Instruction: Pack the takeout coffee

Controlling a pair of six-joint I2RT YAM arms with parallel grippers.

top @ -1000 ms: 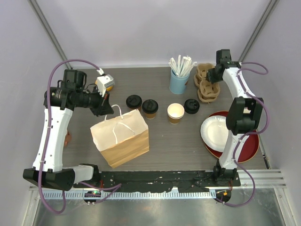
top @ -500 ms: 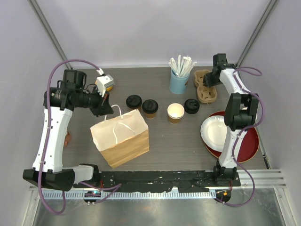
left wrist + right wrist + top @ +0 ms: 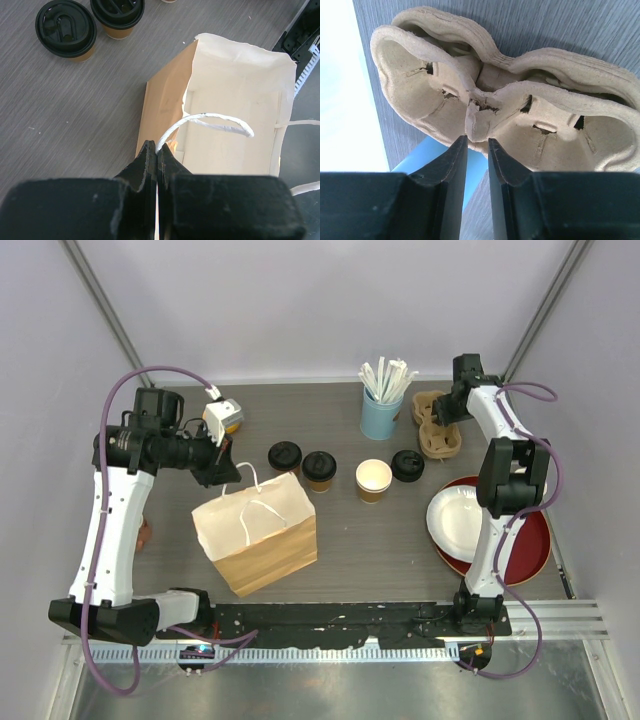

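Note:
Two kraft-brown cups with black lids (image 3: 285, 455) (image 3: 319, 469) stand behind an open brown paper bag (image 3: 258, 530); both also show in the left wrist view (image 3: 66, 29) (image 3: 118, 11). A third black lid (image 3: 407, 464) sits further right; I cannot see a cup body under it. My left gripper (image 3: 225, 468) (image 3: 157, 148) is shut on the bag's white handle (image 3: 210, 120). My right gripper (image 3: 448, 412) (image 3: 477, 141) is opened to a narrow gap on the middle ridge of a stack of pulp cup carriers (image 3: 490, 100) at the back right.
An open pale cup (image 3: 373, 478) stands between the lidded cups and the third lid. A light-blue cup of wrapped straws (image 3: 381, 415) is next to the carriers (image 3: 437, 430). A white plate (image 3: 458, 522) lies on a red tray (image 3: 532, 550) at the right.
One second ago my right gripper was higher; it has come down. The left arm and the bag have not moved.

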